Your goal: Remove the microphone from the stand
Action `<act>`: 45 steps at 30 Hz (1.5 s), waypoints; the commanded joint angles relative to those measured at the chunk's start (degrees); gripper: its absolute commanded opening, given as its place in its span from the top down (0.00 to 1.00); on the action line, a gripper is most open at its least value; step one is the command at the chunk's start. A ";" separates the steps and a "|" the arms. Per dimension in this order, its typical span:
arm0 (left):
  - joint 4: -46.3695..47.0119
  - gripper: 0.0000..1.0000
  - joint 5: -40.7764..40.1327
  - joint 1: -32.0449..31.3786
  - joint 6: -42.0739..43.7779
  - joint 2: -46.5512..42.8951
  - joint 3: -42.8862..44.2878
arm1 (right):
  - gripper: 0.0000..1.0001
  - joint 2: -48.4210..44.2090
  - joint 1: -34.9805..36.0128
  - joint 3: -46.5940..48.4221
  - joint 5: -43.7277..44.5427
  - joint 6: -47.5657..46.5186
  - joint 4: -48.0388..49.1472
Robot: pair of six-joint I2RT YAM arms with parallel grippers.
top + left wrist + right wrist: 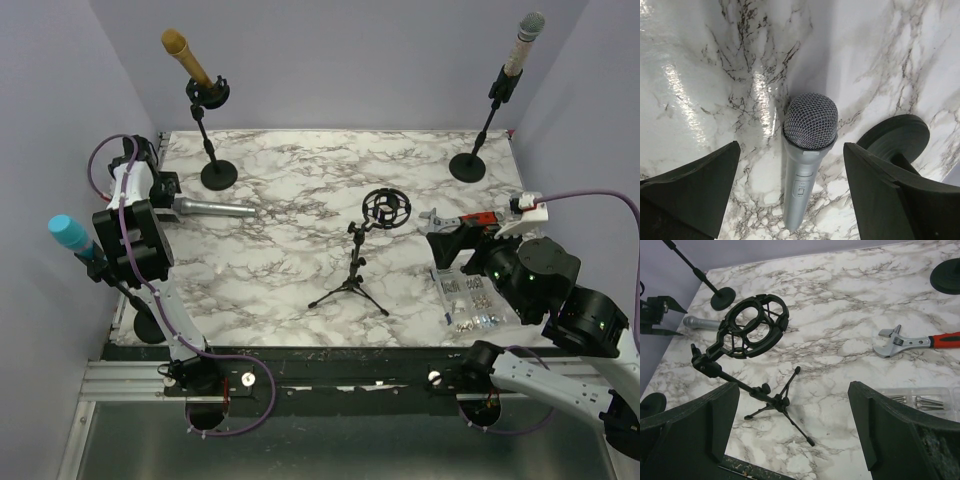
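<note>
While your left gripper (166,192) (791,155) hangs over the left side of the white marble-patterned table (300,165), its jaws stand wide apart on either side of the silver handheld microphone (215,208) (807,150), and neither finger touches it. You see the microphone lying flat on the marble, its rounded wire-mesh head towards that gripper and its barrel pointing right. A silver-grey band rings the barrel just under the mesh, and below it sits a small rectangular switch. It lies well apart from the small black tripod stand with its round shock-mount cage (365,250) (751,337), which stands mid-table. Your right gripper (455,245) (792,410) hovers at the right, jaws likewise apart and holding nothing, near a red-handled adjustable wrench (468,219) (920,342).
</note>
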 commanded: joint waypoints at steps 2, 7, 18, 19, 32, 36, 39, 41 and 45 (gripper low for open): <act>-0.69 0.11 -0.36 -0.18 3.27 0.34 5.31 | 0.00 -0.40 0.20 -0.28 0.26 0.72 -0.03; -0.93 0.08 1.04 -1.59 5.34 -1.37 10.17 | 0.00 1.00 0.18 -0.81 0.13 0.66 0.56; 5.58 0.08 15.47 -8.63 2.92 -12.82 11.56 | 0.00 2.42 0.16 -1.25 -0.84 0.62 2.26; 7.50 0.08 16.55 -9.93 2.81 -14.56 9.84 | 0.01 2.51 0.18 -1.42 -0.84 0.66 2.35; 30.14 0.09 22.32 -25.30 4.06 -45.78 -24.50 | 0.00 3.34 0.20 -2.32 -0.95 -0.67 5.27; 40.56 0.09 32.92 -27.85 15.42 -50.47 -27.70 | 0.00 3.55 0.16 -2.39 -1.37 -0.70 5.25; 41.61 0.09 36.99 -31.10 29.44 -52.83 -25.54 | 0.00 3.59 0.15 -2.06 -1.13 -0.74 5.38; 42.90 0.09 38.45 -33.52 37.75 -55.44 -26.81 | 0.00 3.58 0.20 -1.36 -1.28 -0.79 5.60; 46.95 0.07 42.77 -38.17 48.27 -60.20 -32.51 | 0.01 3.74 0.17 0.33 -1.81 -0.91 5.94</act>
